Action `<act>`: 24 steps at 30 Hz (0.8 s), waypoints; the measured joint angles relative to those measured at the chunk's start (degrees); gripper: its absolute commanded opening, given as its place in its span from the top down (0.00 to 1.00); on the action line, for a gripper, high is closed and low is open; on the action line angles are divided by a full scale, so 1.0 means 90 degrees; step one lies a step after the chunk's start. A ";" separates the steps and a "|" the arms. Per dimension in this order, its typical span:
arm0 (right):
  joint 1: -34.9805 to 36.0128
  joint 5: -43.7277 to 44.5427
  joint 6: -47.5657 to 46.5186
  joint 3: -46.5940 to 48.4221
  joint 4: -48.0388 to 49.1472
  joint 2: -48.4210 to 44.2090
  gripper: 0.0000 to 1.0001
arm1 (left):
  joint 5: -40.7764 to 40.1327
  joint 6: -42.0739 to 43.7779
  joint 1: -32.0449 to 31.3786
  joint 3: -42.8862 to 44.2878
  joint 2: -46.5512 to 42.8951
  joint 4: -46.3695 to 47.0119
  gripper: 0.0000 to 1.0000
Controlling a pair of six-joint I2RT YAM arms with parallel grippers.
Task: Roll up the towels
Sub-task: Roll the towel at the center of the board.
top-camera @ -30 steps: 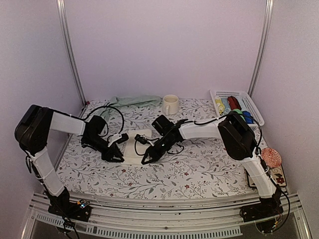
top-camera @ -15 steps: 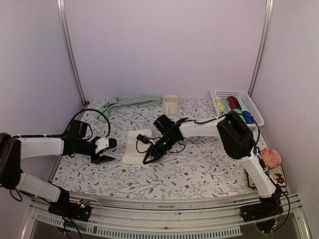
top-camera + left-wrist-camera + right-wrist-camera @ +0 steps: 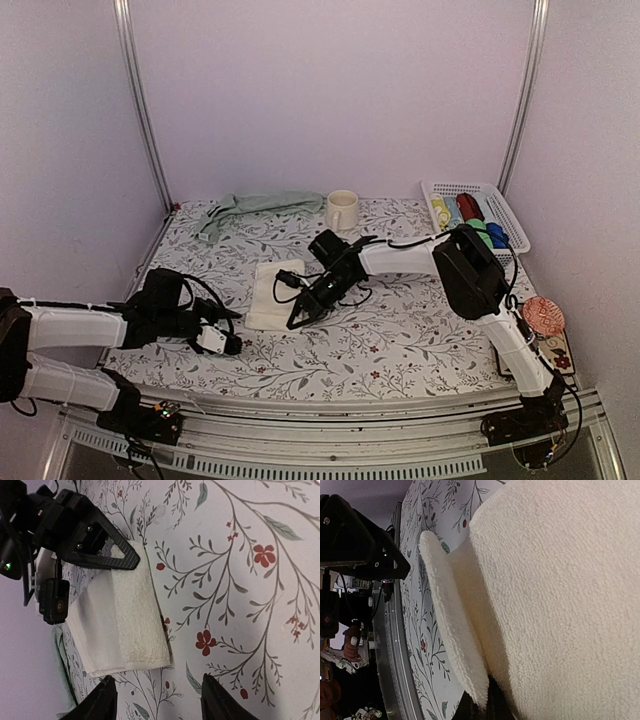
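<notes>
Cream towel (image 3: pixel 266 296) lies folded. Right claw (image 3: pixel 298 318), closed, touches its edge; left claw (image 3: pixel 230 344) gapes empty nearby.

Cream towel (image 3: pixel 555 590) cut off at the right wrist view's edges

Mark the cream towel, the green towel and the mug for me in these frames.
cream towel (image 3: pixel 266 298): top external view, its bare left half.
green towel (image 3: pixel 262 203): top external view, middle of the bunched cloth.
mug (image 3: pixel 342 213): top external view, its side wall.
</notes>
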 measured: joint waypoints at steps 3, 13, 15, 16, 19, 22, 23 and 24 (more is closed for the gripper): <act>-0.0012 -0.0058 0.0022 0.0090 -0.0061 0.0058 0.96 | -0.0389 0.0172 -0.0245 0.0000 0.0335 0.0287 0.44; -0.0029 -0.0170 0.0095 0.0175 -0.0119 0.0134 0.96 | -0.1486 0.0355 -0.0714 0.0024 0.1389 0.1423 0.47; -0.0032 -0.0189 0.0102 0.0175 -0.0119 0.0136 0.96 | -0.1627 0.0333 -0.0763 0.0085 0.1593 0.1666 0.48; -0.0032 -0.0189 0.0104 0.0175 -0.0119 0.0136 0.96 | -0.1690 0.0328 -0.0777 0.0109 0.1664 0.1739 0.49; -0.0032 -0.0192 0.0121 0.0175 -0.0119 0.0136 0.96 | -0.1836 0.0308 -0.0806 0.0175 0.1877 0.1965 0.51; -0.0032 -0.0194 0.0124 0.0175 -0.0117 0.0136 0.96 | -0.1974 0.0306 -0.0860 0.0194 0.2059 0.2210 0.57; -0.0032 -0.0197 0.0126 0.0175 -0.0117 0.0138 0.96 | -0.2021 0.0301 -0.0886 0.0202 0.2118 0.2288 0.59; -0.0032 -0.0204 0.0126 0.0175 -0.0114 0.0143 0.96 | -0.2069 0.0299 -0.0913 0.0209 0.2193 0.2363 0.61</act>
